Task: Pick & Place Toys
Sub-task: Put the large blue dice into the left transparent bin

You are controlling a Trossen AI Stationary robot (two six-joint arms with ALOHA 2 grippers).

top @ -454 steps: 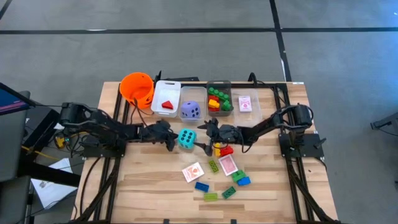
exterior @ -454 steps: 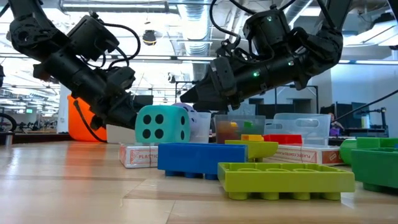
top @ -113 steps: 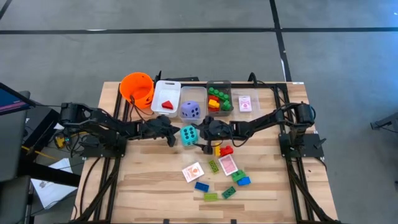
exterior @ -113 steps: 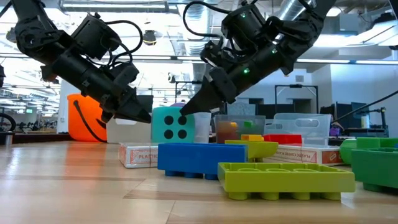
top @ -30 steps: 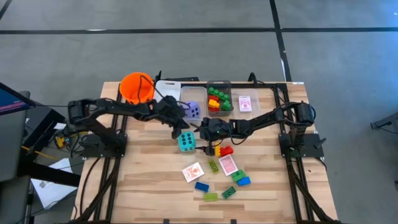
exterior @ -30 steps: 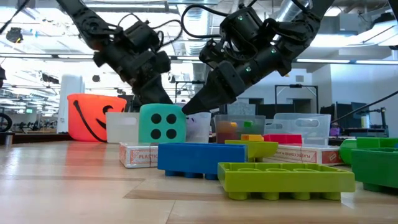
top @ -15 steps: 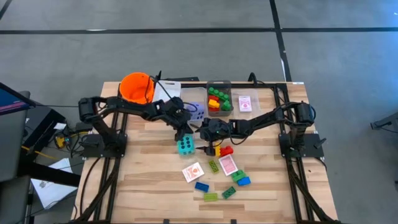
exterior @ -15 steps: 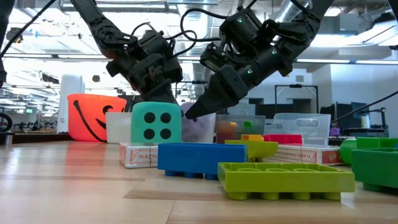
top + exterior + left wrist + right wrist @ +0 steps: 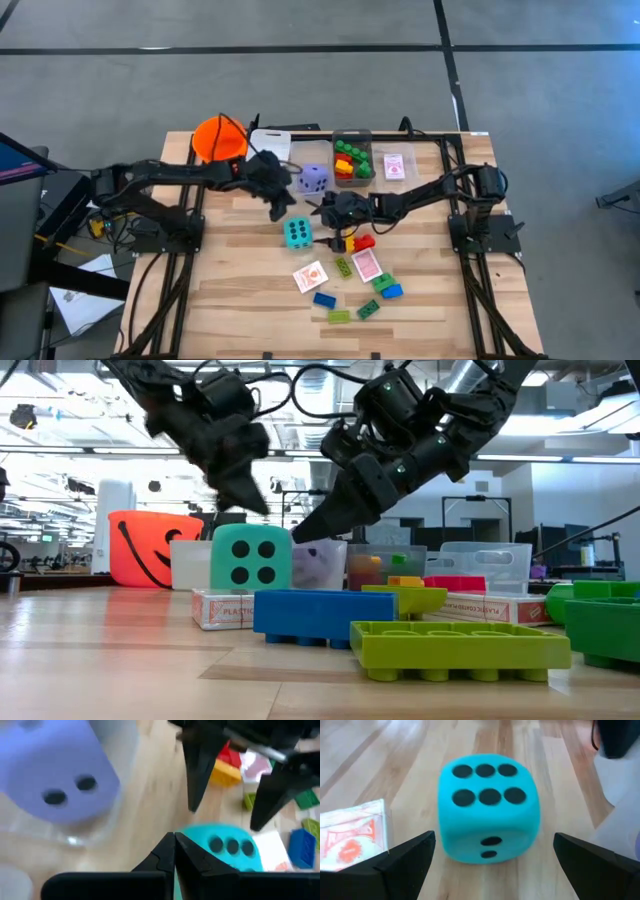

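Right wrist view: right gripper (image 9: 487, 857) spread wide, empty, framing teal die (image 9: 487, 820) on table, six pips up.

Left gripper (image 9: 276, 205) pinched shut, empty, above die on bin side.

Done: purple die (image 9: 314, 179), some bricks binned. Left: teal die, cards, loose bricks beyond die.

High view alone shows layout.

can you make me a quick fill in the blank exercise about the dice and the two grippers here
1. The teal die shows ___ pips on its top face.
2. The purple die sits inside a clear ___.
3. The right gripper faces the teal die with its jaws ___.
4. The left gripper has its jaws ___ and holds nothing.

Missing words: six; bin; open; shut
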